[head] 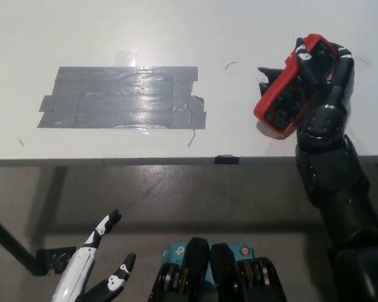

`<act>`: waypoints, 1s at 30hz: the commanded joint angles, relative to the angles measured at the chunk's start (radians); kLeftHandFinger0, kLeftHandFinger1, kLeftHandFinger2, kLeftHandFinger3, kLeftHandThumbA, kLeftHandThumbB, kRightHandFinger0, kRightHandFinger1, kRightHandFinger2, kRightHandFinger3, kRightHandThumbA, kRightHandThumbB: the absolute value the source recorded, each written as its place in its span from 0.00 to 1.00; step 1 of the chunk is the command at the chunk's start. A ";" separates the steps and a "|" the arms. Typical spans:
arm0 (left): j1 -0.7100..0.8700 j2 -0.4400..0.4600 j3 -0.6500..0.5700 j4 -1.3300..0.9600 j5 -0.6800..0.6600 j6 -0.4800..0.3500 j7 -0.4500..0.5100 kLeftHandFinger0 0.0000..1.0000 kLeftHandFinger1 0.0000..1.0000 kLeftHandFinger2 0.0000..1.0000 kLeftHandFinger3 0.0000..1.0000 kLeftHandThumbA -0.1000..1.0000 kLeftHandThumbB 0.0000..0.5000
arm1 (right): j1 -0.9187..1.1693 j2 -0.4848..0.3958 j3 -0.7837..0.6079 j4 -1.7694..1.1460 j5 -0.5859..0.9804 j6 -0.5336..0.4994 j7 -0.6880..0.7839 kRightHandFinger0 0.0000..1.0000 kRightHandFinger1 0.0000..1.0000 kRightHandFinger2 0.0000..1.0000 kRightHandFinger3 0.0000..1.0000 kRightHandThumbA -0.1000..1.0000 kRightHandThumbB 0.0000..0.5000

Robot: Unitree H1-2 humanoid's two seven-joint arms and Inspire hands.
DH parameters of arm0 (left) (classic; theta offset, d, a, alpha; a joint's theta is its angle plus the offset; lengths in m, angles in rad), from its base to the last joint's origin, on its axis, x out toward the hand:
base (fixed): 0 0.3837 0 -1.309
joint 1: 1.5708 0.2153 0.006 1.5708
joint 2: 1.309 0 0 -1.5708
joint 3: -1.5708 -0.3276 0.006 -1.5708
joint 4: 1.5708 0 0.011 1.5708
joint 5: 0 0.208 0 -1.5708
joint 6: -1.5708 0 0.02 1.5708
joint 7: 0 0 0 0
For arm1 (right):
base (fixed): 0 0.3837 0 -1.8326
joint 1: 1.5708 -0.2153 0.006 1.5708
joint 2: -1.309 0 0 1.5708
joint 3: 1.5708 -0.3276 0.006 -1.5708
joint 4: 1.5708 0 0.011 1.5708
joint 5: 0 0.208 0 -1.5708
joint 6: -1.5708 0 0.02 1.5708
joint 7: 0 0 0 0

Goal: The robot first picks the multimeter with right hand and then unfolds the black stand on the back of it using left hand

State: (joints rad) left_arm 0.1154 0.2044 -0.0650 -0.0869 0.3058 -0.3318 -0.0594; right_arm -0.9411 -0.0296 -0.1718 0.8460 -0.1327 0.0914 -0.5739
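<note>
The multimeter, black with a red casing, is held tilted above the white table at the right. My black right hand is shut on it, fingers wrapped over its upper end and right side. Its lower end points toward the picture's left, over a black tape mark. The stand on its back shows. My white left hand rests low at the bottom left, below the table edge, fingers apart and holding nothing.
A large patch of grey tape covers the table's left middle. The table's front edge runs across the picture, with a small black clip on it. Floor and a table leg show below.
</note>
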 commanded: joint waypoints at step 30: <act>-0.241 -0.116 -0.019 -0.663 -0.169 0.257 -0.020 1.00 1.00 1.00 1.00 0.77 0.46 | 0.315 0.355 -0.163 -1.165 1.267 0.378 0.317 0.00 0.19 0.73 0.59 0.00 0.23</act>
State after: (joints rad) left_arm 0.0323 0.1367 -0.0720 -0.3653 0.2699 -0.2489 -0.0599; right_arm -0.5980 0.2075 -0.3889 0.2463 0.4650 0.2949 -0.4260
